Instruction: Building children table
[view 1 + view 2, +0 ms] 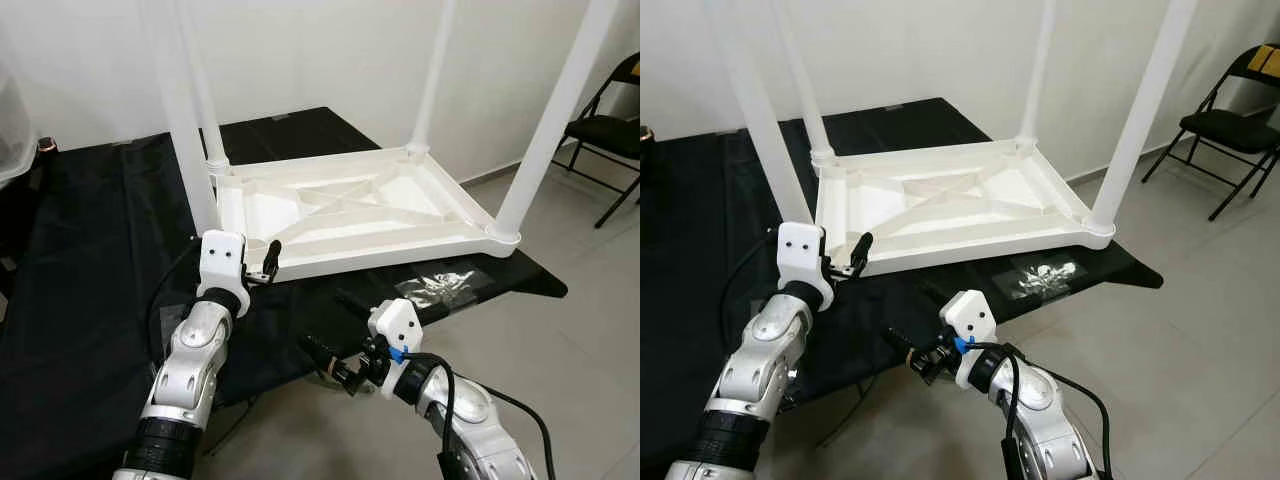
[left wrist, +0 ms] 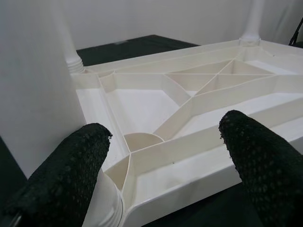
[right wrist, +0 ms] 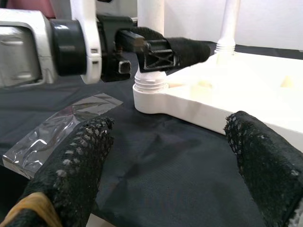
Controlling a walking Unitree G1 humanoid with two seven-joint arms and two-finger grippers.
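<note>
Your left gripper (image 1: 268, 262) stands with its two black fingers apart, astride the near-left corner of the upturned white plastic children's table top (image 1: 350, 215), right by the base of the near-left white plastic leg (image 1: 185, 120). In the left wrist view one pad (image 2: 71, 175) sits beside the leg's threaded collar and the other hangs over the near rim; neither grips anything. Your right gripper (image 1: 335, 372) is lower and nearer, over the near edge of the black cloth-covered work surface (image 1: 90, 270), its fingers also spread and empty, aimed back at that same corner.

All four legs appear seated in their corner sockets, so the step in hand looks like checking or tightening the near-left leg. If so, you need to bring the left fingers round the leg just above its collar, close them, and twist, with the right gripper steadying the rim so the top does not slide on the cloth.

The table lies upside down at the right-hand end of the cloth, legs pointing up, its ribbed underside crossed by diagonal braces. The far-right corner sits close to the cloth's edge. A crumpled clear plastic bag (image 1: 440, 287) lies just near the top's right side, and a black folding chair (image 1: 610, 130) stands far right on the grey floor.
</note>
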